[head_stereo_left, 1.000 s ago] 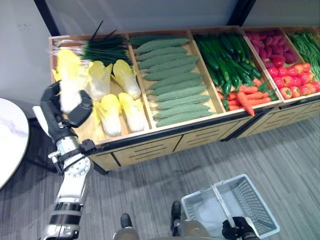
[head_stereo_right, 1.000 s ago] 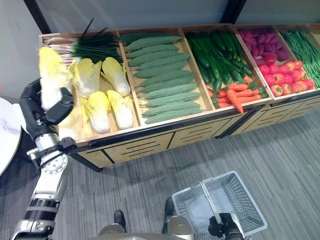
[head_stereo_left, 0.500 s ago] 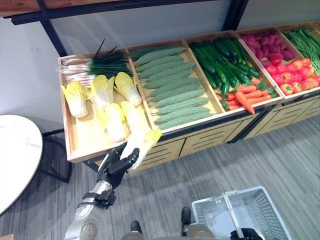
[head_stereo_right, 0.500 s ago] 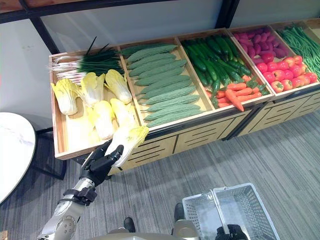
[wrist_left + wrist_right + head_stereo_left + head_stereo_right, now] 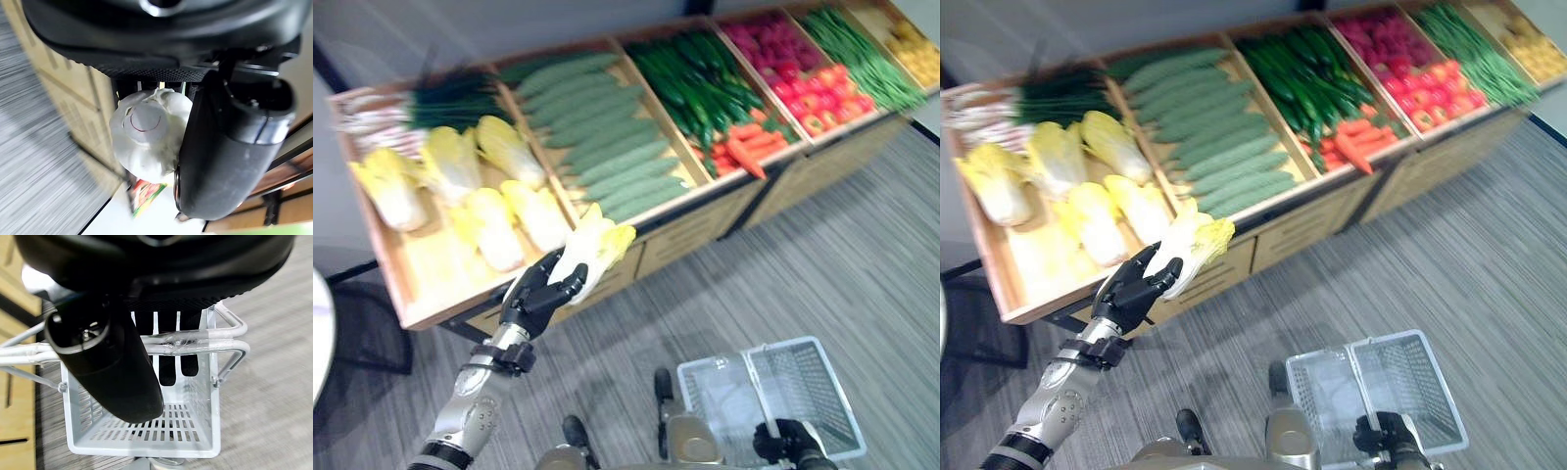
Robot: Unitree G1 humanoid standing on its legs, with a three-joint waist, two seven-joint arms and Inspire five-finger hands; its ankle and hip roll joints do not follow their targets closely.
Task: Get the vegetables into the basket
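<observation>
Cabbage (image 5: 592,250) is in transit: the left hand (image 5: 536,294) has its fingers curled round the white stem end, leafy tip pointing outward, in the air in front of the stand (image 5: 685,230) and clear of its edge. The wrist view confirms the grip, with the cut base (image 5: 145,128) showing between thumb and fingers.

The basket (image 5: 773,397) sits low, well away from the stand toward the robot, and looks empty. The right hand (image 5: 788,443) is clamped on its wire handles (image 5: 195,345), holding it from above.

So the step in hand is the carry, with nothing yet delivered. The next move, as I judge it, calls for swinging the cabbage away from the stand and down over an open half of the basket, beside the handles, before letting go; the leafy end is bulky and could catch on the rim.

Counts: five cabbages (image 5: 460,191) left in the stand's end bin, plus the one held. One basket. Beyond the cabbage bin lie bins of pale green gourds (image 5: 597,147), cucumbers (image 5: 690,78) and carrots (image 5: 749,152), too many and too blurred to count.
</observation>
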